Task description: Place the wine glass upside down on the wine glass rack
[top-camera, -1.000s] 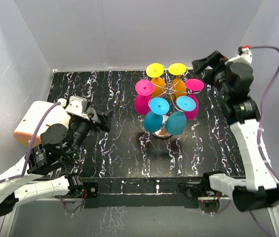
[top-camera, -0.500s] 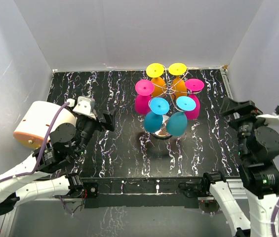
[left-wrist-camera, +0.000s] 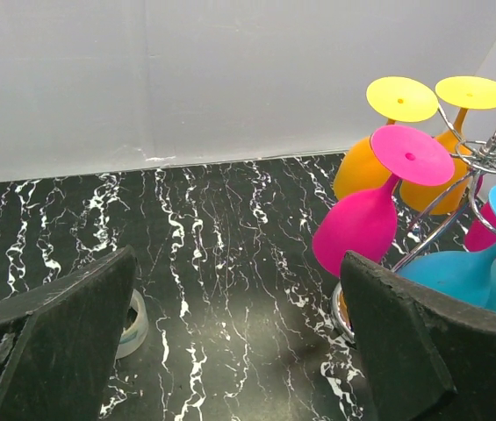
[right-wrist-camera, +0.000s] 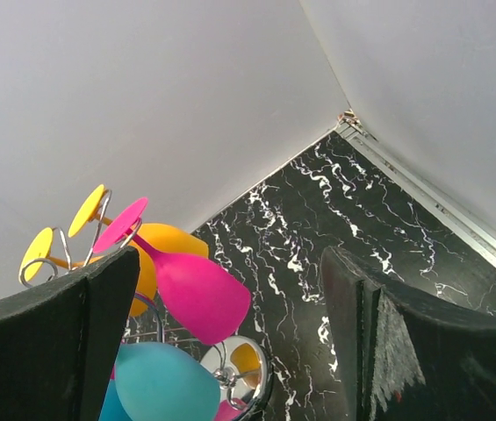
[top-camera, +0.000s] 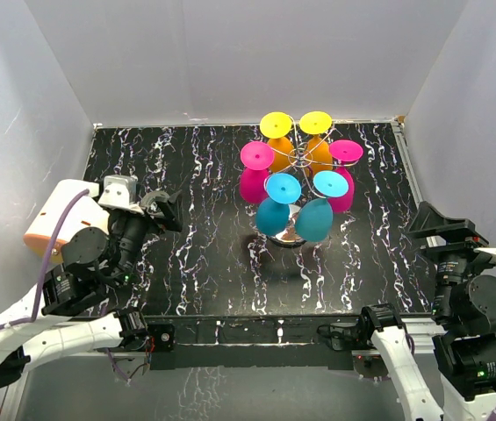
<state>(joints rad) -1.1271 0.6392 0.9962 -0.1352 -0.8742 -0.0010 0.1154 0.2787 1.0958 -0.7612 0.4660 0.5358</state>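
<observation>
The silver wire wine glass rack [top-camera: 298, 159] stands on the black marbled table, right of centre, on a shiny round base [right-wrist-camera: 246, 375]. Several wine glasses hang upside down on it: two yellow [top-camera: 276, 140], two pink [top-camera: 255, 171] and two blue [top-camera: 274, 206]. The rack also shows in the left wrist view [left-wrist-camera: 485, 162]. My left gripper [top-camera: 161, 209] is open and empty, at the left, well clear of the rack. My right gripper [top-camera: 445, 230] is open and empty, drawn back to the table's right edge. No loose glass shows.
A small white roll of tape [left-wrist-camera: 132, 323] lies on the table by my left finger. A white and orange object [top-camera: 50, 219] sits at the left edge. White walls close in the table on three sides.
My right arm has pulled back from beside the rack's far right to the near right edge. My left gripper has shifted slightly left. The glasses on the rack have not moved.
</observation>
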